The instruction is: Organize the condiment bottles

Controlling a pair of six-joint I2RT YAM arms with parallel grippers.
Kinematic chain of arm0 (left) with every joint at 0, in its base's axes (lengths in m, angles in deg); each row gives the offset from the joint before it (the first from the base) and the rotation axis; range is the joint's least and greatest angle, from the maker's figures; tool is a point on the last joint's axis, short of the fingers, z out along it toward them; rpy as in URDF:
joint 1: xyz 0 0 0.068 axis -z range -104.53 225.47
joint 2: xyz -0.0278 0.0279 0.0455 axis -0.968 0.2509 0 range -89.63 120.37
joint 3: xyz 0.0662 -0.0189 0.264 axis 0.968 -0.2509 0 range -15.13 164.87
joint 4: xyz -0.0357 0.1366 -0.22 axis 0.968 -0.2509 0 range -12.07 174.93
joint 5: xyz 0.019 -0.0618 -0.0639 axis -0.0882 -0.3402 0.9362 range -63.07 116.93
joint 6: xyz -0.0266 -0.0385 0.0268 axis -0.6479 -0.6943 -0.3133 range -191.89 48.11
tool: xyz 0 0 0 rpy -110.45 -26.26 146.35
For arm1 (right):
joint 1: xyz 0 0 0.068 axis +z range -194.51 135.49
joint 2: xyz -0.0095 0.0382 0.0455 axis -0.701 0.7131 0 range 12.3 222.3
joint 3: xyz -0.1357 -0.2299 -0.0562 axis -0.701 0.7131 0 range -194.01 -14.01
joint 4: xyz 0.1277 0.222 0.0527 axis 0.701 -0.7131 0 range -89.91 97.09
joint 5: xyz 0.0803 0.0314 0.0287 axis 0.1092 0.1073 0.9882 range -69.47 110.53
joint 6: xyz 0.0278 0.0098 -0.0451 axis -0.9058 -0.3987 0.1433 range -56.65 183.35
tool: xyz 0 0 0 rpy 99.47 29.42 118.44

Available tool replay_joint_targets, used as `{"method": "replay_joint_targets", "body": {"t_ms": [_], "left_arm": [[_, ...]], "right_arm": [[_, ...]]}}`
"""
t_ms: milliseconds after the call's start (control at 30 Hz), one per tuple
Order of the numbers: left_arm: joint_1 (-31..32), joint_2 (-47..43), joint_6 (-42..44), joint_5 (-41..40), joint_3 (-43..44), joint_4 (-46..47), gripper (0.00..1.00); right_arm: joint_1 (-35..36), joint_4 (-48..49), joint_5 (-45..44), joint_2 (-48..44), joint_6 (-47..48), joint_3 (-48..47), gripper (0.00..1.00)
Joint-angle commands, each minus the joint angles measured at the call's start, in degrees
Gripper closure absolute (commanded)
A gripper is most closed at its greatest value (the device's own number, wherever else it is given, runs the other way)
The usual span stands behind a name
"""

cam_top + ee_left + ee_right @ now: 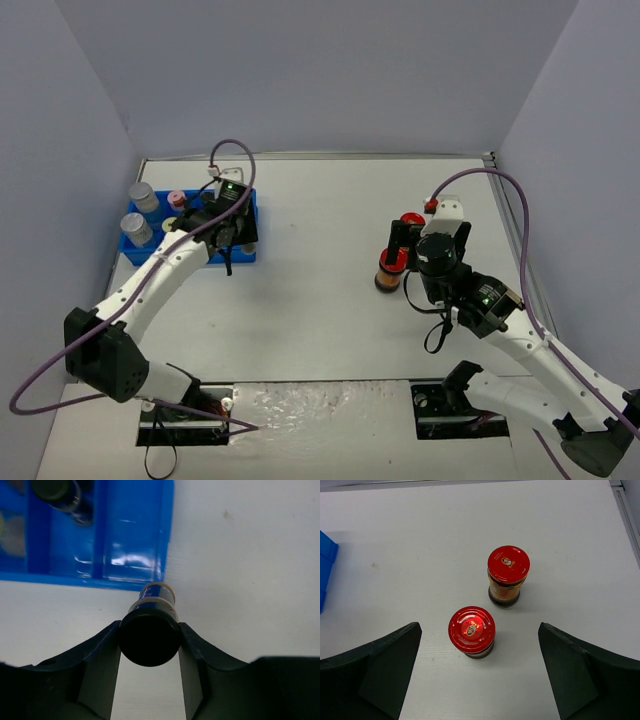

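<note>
Your L gripper (150,647) is clamped on black-capped bottle (150,632), blue tray (135,530) at 11 o'clock; R gripper (479,630) stands apart, red-lidded jars (508,565) at 12.

I'm driving this from afar, and it reads as a robotics lab cell. A bare white tabletop (320,200) is boxed in by plain pale wall panels (300,70) ahead of my grippers and out to either side. Both arms trail looping purple cables (232,148), and their bases sit at cut-outs (185,428) behind the hands. The wares include a blue plastic tray (245,257) just ahead of my left gripper (150,640) and two red-lidded jars (471,627) under my right gripper (479,630).
</note>
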Motion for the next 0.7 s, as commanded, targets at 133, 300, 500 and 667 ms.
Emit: {"method": "replay_joint_targets", "body": {"t_ms": [133, 300, 500, 667], "left_arm": [[-13.94, 0.83, 7.42, 4.6, 8.79, -0.69, 0.84], [-17.62, 4.79, 9.16, 5.74, 11.01, 0.31, 0.84], [-20.53, 8.89, 10.44, 7.02, 13.1, 1.23, 0.84], [-20.98, 11.02, 10.52, 7.03, 13.42, 1.09, 0.84]], "right_arm": [[-0.41, 4.18, -1.93, 0.1, 0.08, 0.13, 0.0], [-0.48, 4.24, -1.58, -0.66, 0.21, 0.23, 0.0], [-0.59, 4.18, -1.47, -1.17, 0.5, 0.52, 0.0], [-0.66, 4.18, -1.14, -1.17, 0.19, 0.75, 0.0]]}}
